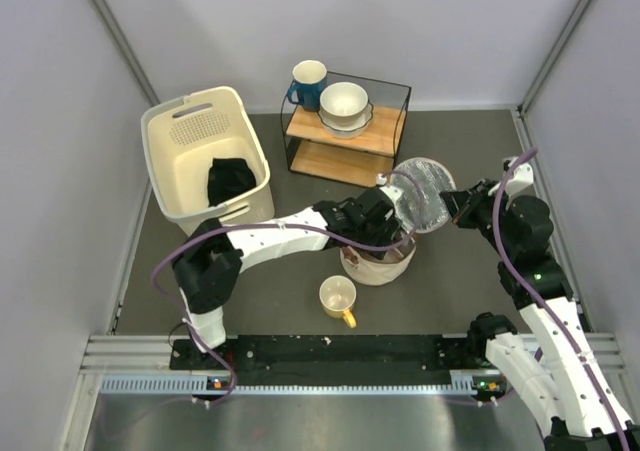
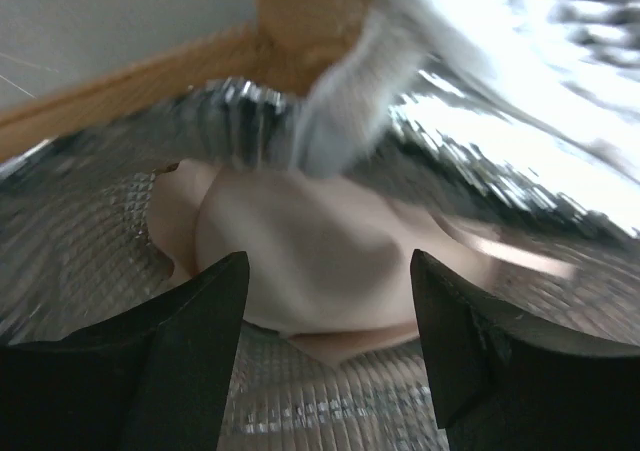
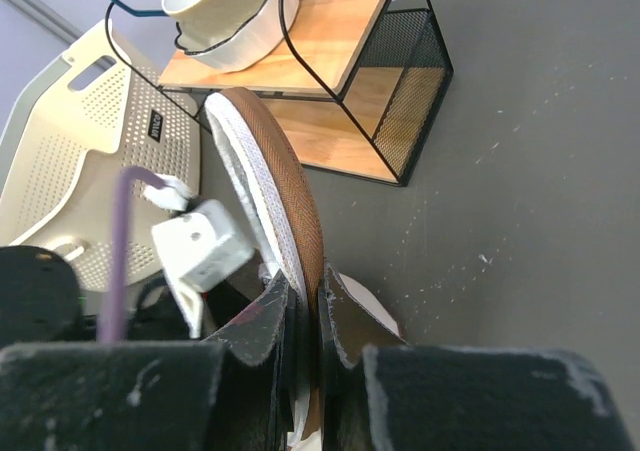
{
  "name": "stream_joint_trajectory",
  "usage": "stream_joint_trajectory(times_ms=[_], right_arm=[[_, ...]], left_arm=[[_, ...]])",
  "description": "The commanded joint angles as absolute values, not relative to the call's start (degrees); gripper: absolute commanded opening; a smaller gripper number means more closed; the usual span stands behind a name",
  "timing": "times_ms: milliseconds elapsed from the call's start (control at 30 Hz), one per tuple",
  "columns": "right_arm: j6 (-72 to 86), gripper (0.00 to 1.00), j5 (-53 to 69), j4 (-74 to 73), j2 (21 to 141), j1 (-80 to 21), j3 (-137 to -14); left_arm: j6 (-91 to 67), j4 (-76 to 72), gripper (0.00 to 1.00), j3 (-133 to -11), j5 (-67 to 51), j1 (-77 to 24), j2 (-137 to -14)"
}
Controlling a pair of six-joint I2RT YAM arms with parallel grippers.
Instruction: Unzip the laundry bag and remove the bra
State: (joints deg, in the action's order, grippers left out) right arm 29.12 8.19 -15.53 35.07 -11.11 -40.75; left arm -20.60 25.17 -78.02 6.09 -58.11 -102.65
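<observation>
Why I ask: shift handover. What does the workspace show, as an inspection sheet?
Surface: dark grey table, pale specks on it.
Job's things: laundry bag unzipped, lid raised; bra lying inside on the silvery lining.
Clutter: yellow mug beside the bag; cream basket holding black cloth; wire shelf with blue mug and white bowl.
Grippers: left tool open over the bra; right tool shut on the lid's rim.
Cables: purple cables along both arms.
Surroundings: grey walls on three sides.
</observation>
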Motion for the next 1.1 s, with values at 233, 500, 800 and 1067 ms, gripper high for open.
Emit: stream_joint_trajectory(times_ms=[233,500,800,1067], right_arm=[[29.27,0.00,8.18,-13.01,34.98,-10.99,-41.57],[28.39,0.00,7.03,-13.62,35.16,-10.90,-42.36],[27.86,0.00,5.19,-14.33,35.68,-10.99,-41.84],[28.74,0.00,4.57,-14.59,34.54,-10.99,-40.69]], left_arm=[[-22.15,23.29,0.66,-77.70,7.65,-58.01,-110.56],[-21.10,26.27,0.00,-78.57,6.33,-57.92,-109.60],[-19.60,31.73,0.00,-83.32,0.97,-57.83,-94.24],[-21.79,30.85,0.00,-85.43,-2.90,-57.66,-89.21]])
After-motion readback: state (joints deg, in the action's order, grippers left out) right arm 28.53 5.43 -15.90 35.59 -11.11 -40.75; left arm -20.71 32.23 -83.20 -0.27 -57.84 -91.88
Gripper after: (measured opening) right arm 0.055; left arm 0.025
